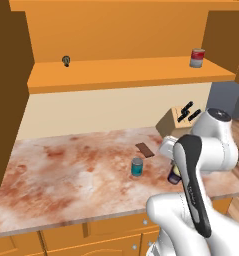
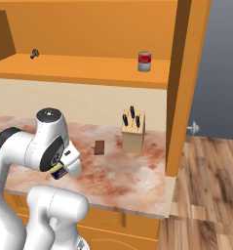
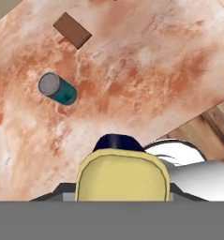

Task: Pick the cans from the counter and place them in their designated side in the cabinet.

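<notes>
We see flat, even, bright rendered light; soft shadow lies under the shelf. The counter shows no glare. The hand view looks slightly soft up close.

A can is standing on the counter, and everything else is around it. A small flat block is lying just behind it to the right, and the knife block is standing farther back right (near the wall). A second can is held right of the first, off the counter, at the arm's end. Above, a can is resting on the cabinet shelf's right end, and a small object is sitting toward its left.
</notes>
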